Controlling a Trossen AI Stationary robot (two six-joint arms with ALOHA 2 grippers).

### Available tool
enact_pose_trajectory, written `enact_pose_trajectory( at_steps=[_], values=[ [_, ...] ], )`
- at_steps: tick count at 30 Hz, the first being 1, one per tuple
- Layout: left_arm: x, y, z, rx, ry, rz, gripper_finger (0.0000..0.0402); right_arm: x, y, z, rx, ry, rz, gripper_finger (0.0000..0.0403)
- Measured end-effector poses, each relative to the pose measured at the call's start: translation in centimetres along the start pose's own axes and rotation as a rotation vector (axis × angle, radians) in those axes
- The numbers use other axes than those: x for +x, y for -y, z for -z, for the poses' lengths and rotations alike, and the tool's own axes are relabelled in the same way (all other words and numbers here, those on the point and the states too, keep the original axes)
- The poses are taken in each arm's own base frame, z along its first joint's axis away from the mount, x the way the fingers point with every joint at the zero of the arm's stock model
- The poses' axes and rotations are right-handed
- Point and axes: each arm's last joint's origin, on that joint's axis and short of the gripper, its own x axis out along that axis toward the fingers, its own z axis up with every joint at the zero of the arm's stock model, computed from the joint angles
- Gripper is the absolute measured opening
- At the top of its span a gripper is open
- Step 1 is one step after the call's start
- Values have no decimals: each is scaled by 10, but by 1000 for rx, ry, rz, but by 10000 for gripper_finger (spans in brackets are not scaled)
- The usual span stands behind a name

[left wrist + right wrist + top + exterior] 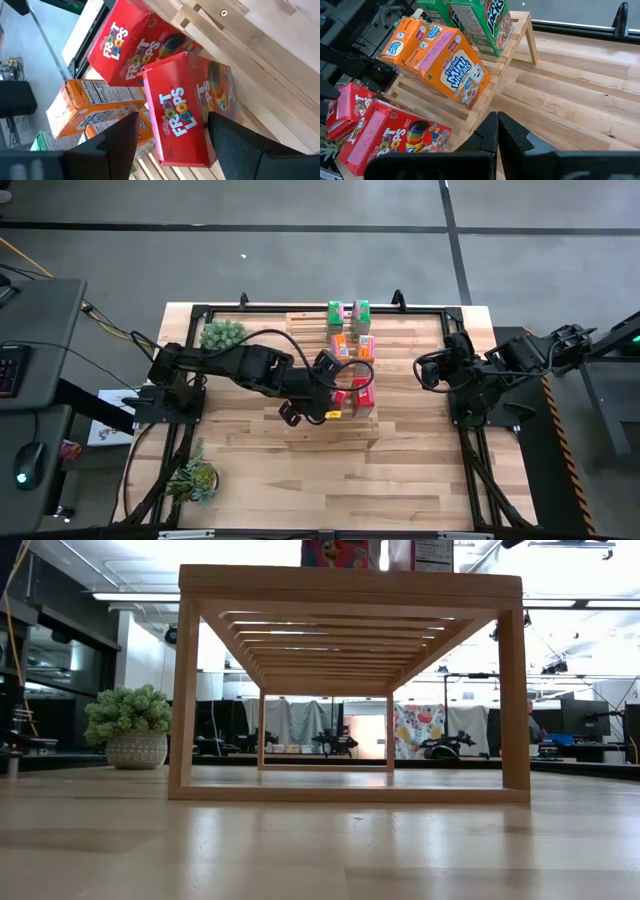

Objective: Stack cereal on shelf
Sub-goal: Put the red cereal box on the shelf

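Note:
The pale wooden shelf (300, 330) stands mid-table, and six cereal boxes lie on its slatted top. Two green boxes (348, 311) sit at the far end, two orange boxes (353, 345) in the middle and two red boxes (362, 394) at the near end. My left gripper (172, 122) is open over the shelf's near end. Its fingers stand on either side of one red box (182, 115), which lies beside the other red box (130, 45). My right gripper (497, 122) is shut and waits above the table right of the shelf (485, 100). My left gripper comes at the red box from above with one finger (120, 135) clear of the box's long edge. The other finger (230, 135) stands in front of the opposite edge. Whether that finger touches the box I cannot tell. The box lies on the slats.
A potted plant (222, 333) stands left of the shelf's far end, and another plant (195, 478) sits near the table's near left corner. Bare tabletop (330, 480) lies between the shelf and the near edge. A black frame rims the table.

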Motion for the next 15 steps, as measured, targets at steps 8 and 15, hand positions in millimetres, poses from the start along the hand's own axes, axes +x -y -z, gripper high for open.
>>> enact_pose_trajectory(
  at_steps=[8, 15],
  values=[
    [-24, 3, 5, -92, 0, -34, 225, 0, 0, 0, 0, 13, 3, 0],
    [-82, 8, 22, -523, 112, -80, 203, 2, -1, 1, -8, 9, 11, 0]
  ],
)
